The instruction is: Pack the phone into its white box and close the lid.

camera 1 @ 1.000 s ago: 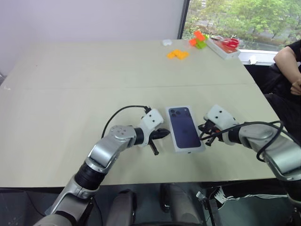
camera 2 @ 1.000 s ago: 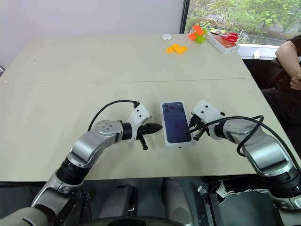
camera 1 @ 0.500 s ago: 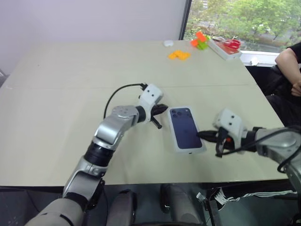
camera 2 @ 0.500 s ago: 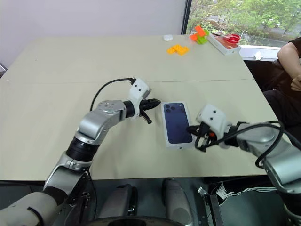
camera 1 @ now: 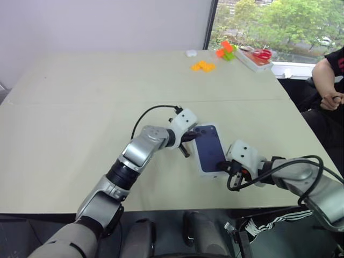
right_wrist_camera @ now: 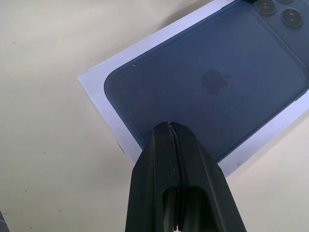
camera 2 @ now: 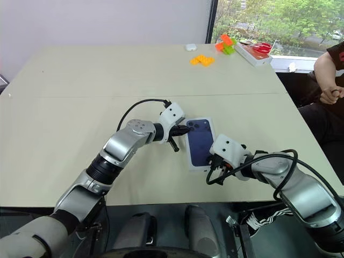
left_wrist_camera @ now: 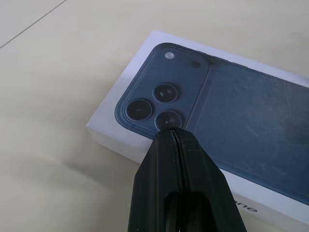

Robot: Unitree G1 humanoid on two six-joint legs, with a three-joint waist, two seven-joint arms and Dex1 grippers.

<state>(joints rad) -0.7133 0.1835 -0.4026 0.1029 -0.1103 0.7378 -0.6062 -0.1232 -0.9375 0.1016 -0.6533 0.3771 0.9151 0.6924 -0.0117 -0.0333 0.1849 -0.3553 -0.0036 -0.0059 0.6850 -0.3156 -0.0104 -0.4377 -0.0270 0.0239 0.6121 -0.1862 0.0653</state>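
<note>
Box: the white box [camera 2: 200,144] lay flat near the table's [camera 2: 80,86] front edge, lid on, a dark phone picture on top.
Left gripper [left_wrist_camera: 173,136]: fingers pressed together, empty, tip at the camera-end corner.
Right gripper [right_wrist_camera: 168,126]: fingers together, empty, over the opposite end.
Phone: not visible, presumably inside.
Risk: uneven pushes from closed tips could skid or spin the box, or leave the lid cocked.

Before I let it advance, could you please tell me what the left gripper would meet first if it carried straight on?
Most likely the dark-blue printed top of the closed white box, beside its camera picture; the shut left gripper points down at it.
</note>
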